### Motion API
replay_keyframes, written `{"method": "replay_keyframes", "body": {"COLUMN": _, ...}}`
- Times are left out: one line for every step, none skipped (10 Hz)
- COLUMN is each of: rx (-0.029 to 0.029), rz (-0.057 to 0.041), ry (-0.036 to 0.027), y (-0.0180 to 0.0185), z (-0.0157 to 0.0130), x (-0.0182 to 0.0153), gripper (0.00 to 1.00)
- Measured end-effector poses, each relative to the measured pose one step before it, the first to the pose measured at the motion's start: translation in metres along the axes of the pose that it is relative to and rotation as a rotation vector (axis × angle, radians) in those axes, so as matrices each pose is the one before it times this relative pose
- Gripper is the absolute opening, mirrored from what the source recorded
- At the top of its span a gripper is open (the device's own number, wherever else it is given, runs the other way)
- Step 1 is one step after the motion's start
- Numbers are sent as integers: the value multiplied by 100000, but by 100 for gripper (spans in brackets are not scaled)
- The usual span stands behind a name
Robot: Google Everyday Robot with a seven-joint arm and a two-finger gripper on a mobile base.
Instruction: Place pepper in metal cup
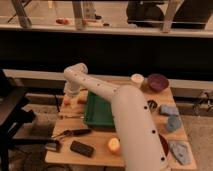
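- The arm (125, 112) is looking like smooth white matt plastic, its pincer (68, 98) reaching down at the desk's far left edge.
- The desk (100, 147) is showing pale wood.
- The green tray (100, 112) is looking plastic.
- The purple bowl (158, 82) is gleaming faintly.

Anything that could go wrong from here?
The tool hangs over the pepper, left of the green tray, while the metal cup sits beyond the tray's right side: a long carry, so the thin pepper could slip. The cup is small and the pepper long; it may tip or miss.
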State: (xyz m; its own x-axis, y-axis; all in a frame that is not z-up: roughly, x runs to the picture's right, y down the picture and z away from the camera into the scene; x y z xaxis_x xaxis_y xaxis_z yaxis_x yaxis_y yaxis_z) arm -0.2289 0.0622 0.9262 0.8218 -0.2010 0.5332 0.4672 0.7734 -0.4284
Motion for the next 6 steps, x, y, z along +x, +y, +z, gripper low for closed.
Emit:
{"method": "replay_keyframes", "body": {"rx": -1003, "rz": 1820, "ry": 1674, "y": 255, "z": 147, "x": 427, "gripper": 80}}
{"method": "replay_keyframes", "body": {"rx": -204, "rz": 1582, "ry": 1179, "y": 17, "z": 28, "x": 248, "gripper": 80}}
{"method": "replay_keyframes", "body": {"rx": -660, "rz": 1656, "ry": 1111, "y": 188, "z": 104, "x": 405, "gripper": 80}}
{"method": "replay_keyframes", "body": {"rx": -343, "rz": 1501, "ry": 539, "y": 142, "z": 80, "x": 416, "gripper": 80}}
{"method": "replay_keyframes", "body": {"rx": -454, "rz": 1405, "ry": 474, "y": 195, "z": 78, "x": 581, "gripper": 80}}
{"method": "replay_keyframes", "body": {"rx": -526, "rz": 690, "ry": 279, "y": 55, "z": 212, "x": 113, "gripper": 79}}
